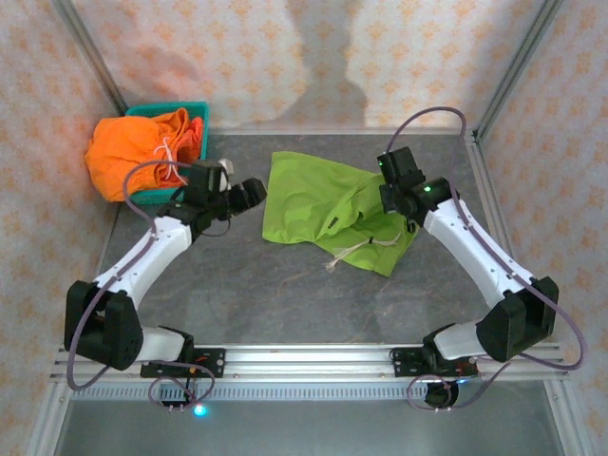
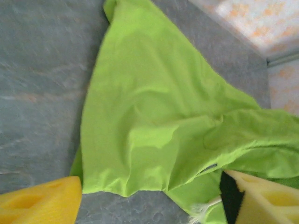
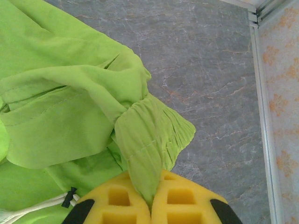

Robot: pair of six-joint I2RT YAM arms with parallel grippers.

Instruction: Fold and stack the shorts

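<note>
On the desk (image 1: 285, 294), lime green shorts (image 1: 318, 199) are pinched at 1 edge by the right end effector (image 3: 150, 205), presumably for folding; the left end effector (image 1: 249, 193) is spread wide, empty.

A grey stone-look table top (image 1: 285, 285) is closed in by silver metal posts (image 1: 518, 66) and pale walls (image 1: 190, 47) dotted with small orange flowers.
</note>
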